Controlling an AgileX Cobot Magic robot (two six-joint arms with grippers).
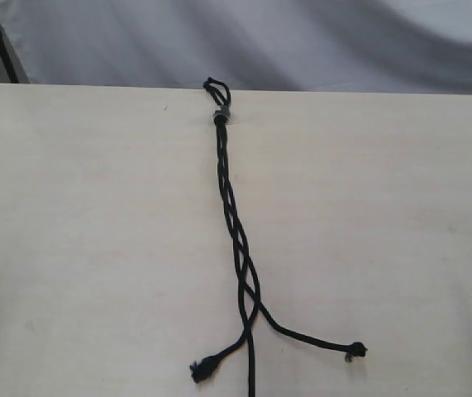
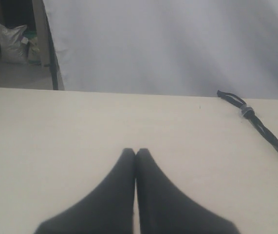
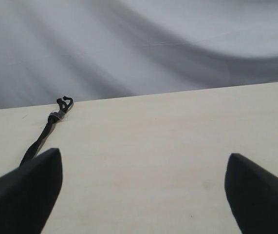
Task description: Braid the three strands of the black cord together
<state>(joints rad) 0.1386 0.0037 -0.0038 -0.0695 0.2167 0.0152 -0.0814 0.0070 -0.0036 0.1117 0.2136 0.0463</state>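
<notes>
The black cord point(image 1: 234, 223) lies down the middle of the pale table, its small loop and greyish band point(image 1: 220, 115) at the far edge. From the band the three strands are twisted together down to about point(image 1: 250, 302), then part: one ends frayed at the left point(image 1: 200, 370), one at the right point(image 1: 355, 351), one runs off the near edge point(image 1: 250, 372). No arm shows in the exterior view. My left gripper point(image 2: 136, 152) is shut with nothing in it, the cord point(image 2: 270, 139) off to its side. My right gripper point(image 3: 143, 168) is open and empty, the cord point(image 3: 45, 134) beside one finger.
A grey-white cloth backdrop point(image 1: 302, 41) hangs behind the table's far edge point(image 1: 95, 84). A dark stand leg point(image 2: 54, 63) and a white sack point(image 2: 13, 43) sit beyond the table's corner in the left wrist view. The tabletop point(image 1: 95, 248) holds only the cord.
</notes>
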